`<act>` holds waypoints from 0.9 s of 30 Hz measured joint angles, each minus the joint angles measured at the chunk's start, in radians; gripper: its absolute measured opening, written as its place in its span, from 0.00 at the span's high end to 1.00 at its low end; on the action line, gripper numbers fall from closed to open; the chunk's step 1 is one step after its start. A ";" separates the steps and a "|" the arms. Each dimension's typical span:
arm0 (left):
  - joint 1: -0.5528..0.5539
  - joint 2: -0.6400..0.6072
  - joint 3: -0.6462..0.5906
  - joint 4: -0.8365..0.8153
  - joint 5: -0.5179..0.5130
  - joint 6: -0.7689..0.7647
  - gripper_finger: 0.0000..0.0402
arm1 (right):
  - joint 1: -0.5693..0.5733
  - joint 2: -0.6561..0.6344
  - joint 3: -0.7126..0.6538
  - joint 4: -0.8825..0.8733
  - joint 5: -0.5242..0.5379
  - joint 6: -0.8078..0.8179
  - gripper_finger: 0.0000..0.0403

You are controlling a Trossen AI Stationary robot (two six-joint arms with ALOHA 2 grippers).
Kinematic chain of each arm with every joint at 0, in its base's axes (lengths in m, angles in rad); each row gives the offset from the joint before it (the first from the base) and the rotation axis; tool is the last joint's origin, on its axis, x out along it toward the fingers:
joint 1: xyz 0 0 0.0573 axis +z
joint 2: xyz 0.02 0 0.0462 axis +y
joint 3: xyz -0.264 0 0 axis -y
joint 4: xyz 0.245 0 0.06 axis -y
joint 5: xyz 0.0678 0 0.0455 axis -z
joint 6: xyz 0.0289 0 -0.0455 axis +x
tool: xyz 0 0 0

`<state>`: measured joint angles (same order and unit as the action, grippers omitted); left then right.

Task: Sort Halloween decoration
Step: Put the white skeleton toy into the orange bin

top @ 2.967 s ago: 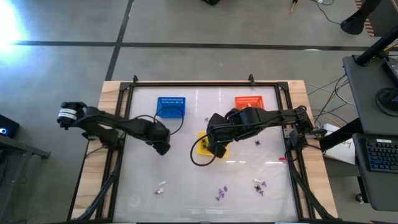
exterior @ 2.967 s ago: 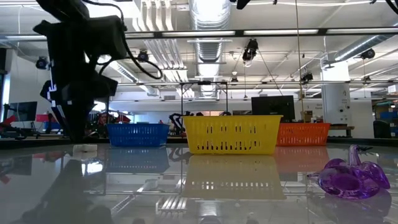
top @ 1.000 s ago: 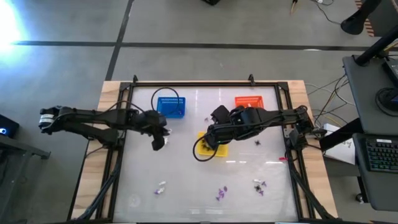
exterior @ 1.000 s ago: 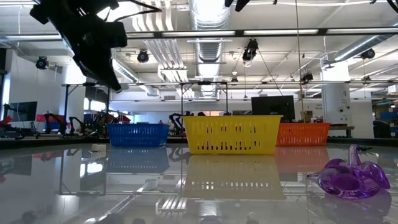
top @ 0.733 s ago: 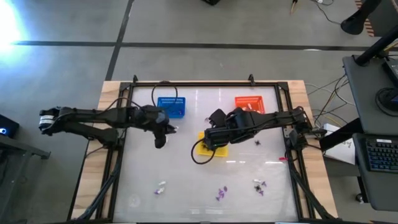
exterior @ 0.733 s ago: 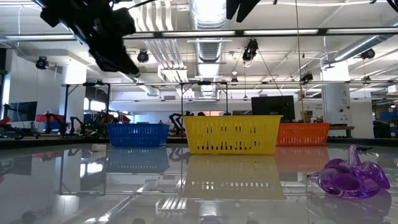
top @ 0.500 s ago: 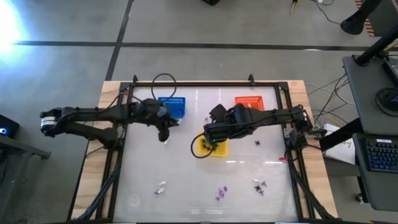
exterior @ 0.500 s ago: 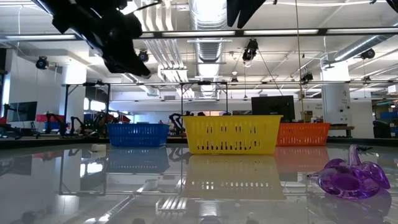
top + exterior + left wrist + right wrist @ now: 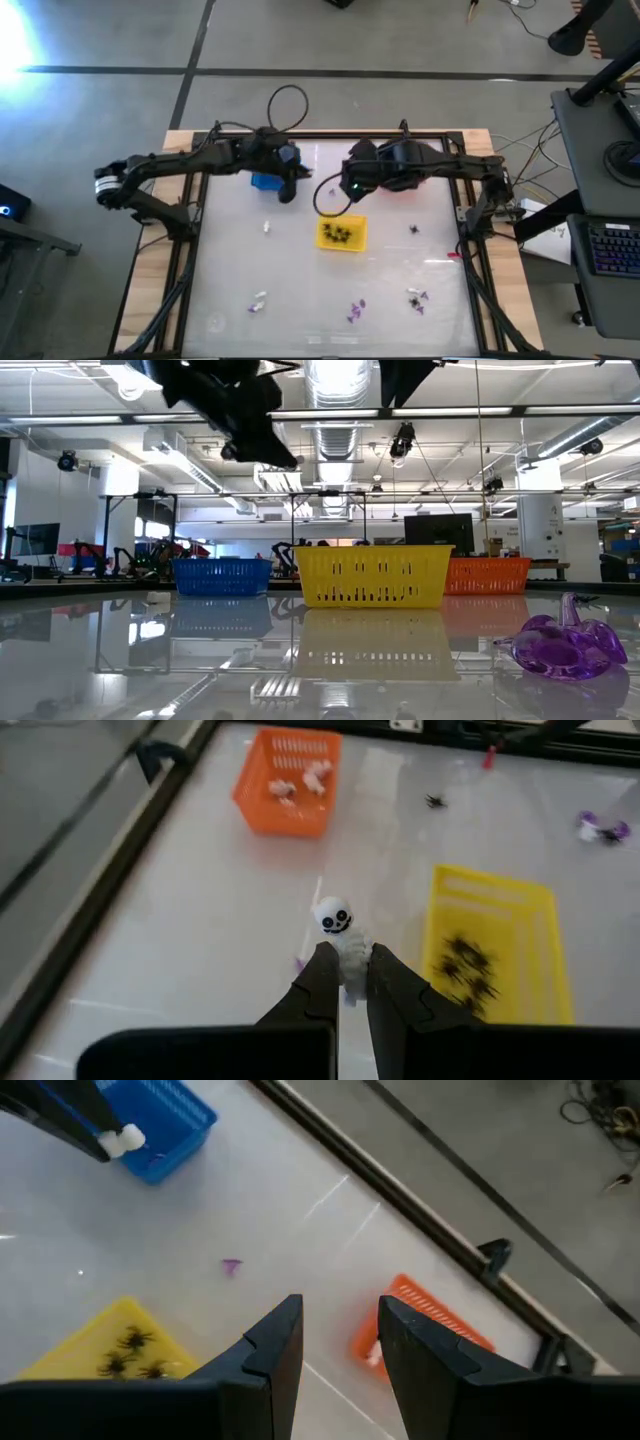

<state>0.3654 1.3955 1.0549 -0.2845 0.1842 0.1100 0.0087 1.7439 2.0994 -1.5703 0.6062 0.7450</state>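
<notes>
**White skeleton carried toward the orange basket**

Seen from above: left gripper [image 9: 291, 187] raised over the table's far half, at about 11 o'clock from the centre, just past the blue basket [image 9: 268, 180]. Pinched shut on a white skeleton [image 9: 341, 932] with a skull head, jutting out beyond the fingertips in the left wrist view. Right gripper [image 9: 347, 187] hanging at about 12 o'clock, jaws apart and holding nothing, covering most of the orange basket [image 9: 287, 782]. Yellow basket [image 9: 341, 233] near the centre, black spiders [image 9: 465, 963] inside. White pieces already lying in the orange basket, so probably the skeleton's place.

Loose on the glass: a white trinket [image 9: 267, 227] at 9 o'clock, another white one [image 9: 259, 298] at 7 o'clock, purple trinkets [image 9: 356, 311] at 6 o'clock, a mixed black and purple cluster [image 9: 416, 298] at 5 o'clock, a lone spider [image 9: 413, 230] at 3 o'clock.

Advice for the step in hand, offered as judgement:
- Keep the grip firm; only the lower body is clamped, so a slip seems possible.
- Carry high enough to clear the basket walls.
- Wait for, or steer round, the right arm crowding the orange basket.
- Centre over the orange opening before letting go; a drop from a height may bounce so light a piece out.
</notes>
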 joint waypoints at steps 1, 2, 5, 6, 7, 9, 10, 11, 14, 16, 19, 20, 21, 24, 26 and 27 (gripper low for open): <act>0.009 0.022 0.024 -0.001 0.001 0.012 1.00 | -0.008 -0.015 -0.010 0.000 0.004 -0.004 0.69; 0.019 0.044 0.049 0.000 0.002 0.021 1.00 | -0.016 -0.033 -0.024 0.000 0.016 -0.006 0.69; 0.054 0.108 0.104 -0.003 0.026 0.041 1.00 | -0.034 -0.088 -0.069 -0.002 0.056 -0.013 0.69; 0.064 0.129 0.120 -0.004 0.044 0.048 1.00 | -0.041 -0.105 -0.083 -0.002 0.056 -0.013 0.69; 0.074 0.148 0.136 -0.005 0.062 0.053 1.00 | -0.048 -0.120 -0.101 -0.001 0.054 -0.013 0.69; 0.092 0.186 0.172 -0.014 0.092 0.061 1.00 | -0.058 -0.144 -0.141 0.000 0.043 -0.013 0.69; 0.099 0.203 0.190 -0.022 0.100 0.066 1.00 | -0.059 -0.154 -0.167 0.001 0.041 -0.012 0.69; 0.106 0.219 0.209 -0.031 0.109 0.070 1.00 | -0.060 -0.165 -0.193 0.003 0.041 -0.009 0.69; 0.122 0.263 0.266 -0.040 0.143 0.088 1.00 | -0.064 -0.203 -0.283 0.025 0.038 -0.002 0.69; 0.133 0.284 0.301 -0.044 0.179 0.091 1.00 | -0.074 -0.238 -0.350 0.091 0.036 -0.008 0.69; 0.144 0.313 0.349 -0.051 0.219 0.092 1.00 | -0.103 -0.308 -0.454 0.287 -0.004 -0.066 0.71; 0.147 0.320 0.360 -0.055 0.223 0.092 1.00 | -0.117 -0.334 -0.491 0.367 -0.029 -0.093 0.72; 0.151 0.324 0.367 -0.056 0.223 0.092 1.00 | -0.133 -0.362 -0.528 0.455 -0.061 -0.117 0.72; 0.162 0.332 0.383 -0.059 0.223 0.095 1.00 | -0.199 -0.443 -0.643 0.695 -0.168 -0.160 0.73; 0.165 0.332 0.387 -0.061 0.224 0.096 1.00 | -0.254 -0.486 -0.721 0.831 -0.261 -0.162 0.73; 0.166 0.332 0.388 -0.060 0.223 0.097 1.00 | -0.283 -0.505 -0.761 0.896 -0.314 -0.162 0.73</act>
<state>0.5312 1.7275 1.4434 -0.3446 0.4077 0.2074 -0.2745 1.2390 1.3384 -0.6746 0.2921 0.5831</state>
